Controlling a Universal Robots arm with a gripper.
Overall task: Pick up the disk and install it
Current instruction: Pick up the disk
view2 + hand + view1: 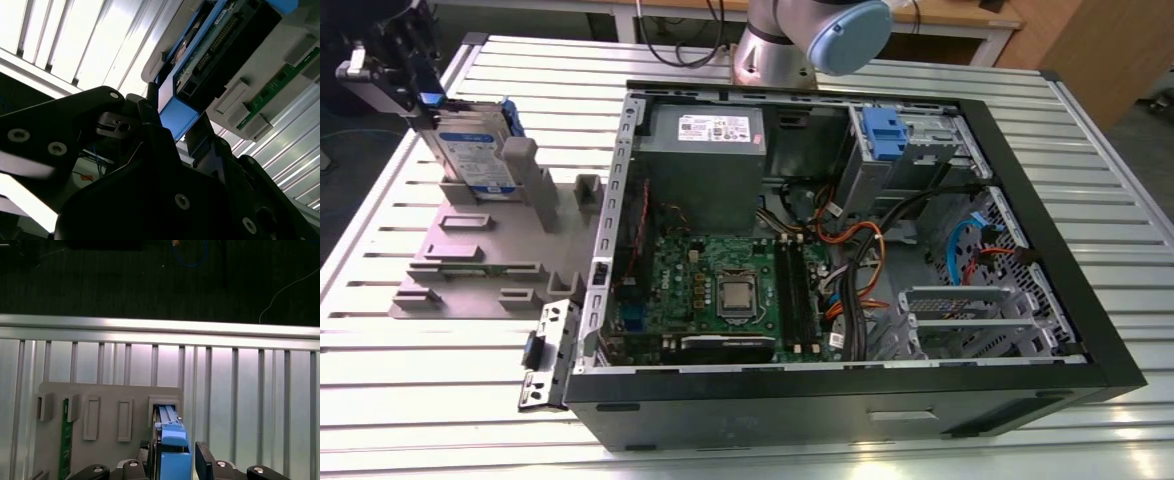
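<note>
The disk (470,150) stands on edge in a slot of the grey fixture (467,265) at the exterior view's left, outside the computer case. Its silver body, label and blue side rail show there. My gripper (424,98) hangs over the disk's upper end. In the first wrist view the blue rail (172,452) runs between the two fingers, and a thin dark gap separates it from one finger (204,460). In the second wrist view the rail's end block (177,117) sits between the fingers of the gripper (175,114). The gripper is part shut and straddles the disk.
The open computer case (1067,300) lies on the slatted metal table (440,400), with a motherboard (720,285), a grey power-supply box (707,135) and a blue latch piece (886,135) at its drive bay. A green circuit strip (65,440) stands in the fixture. The arm's base (774,45) rises behind the case.
</note>
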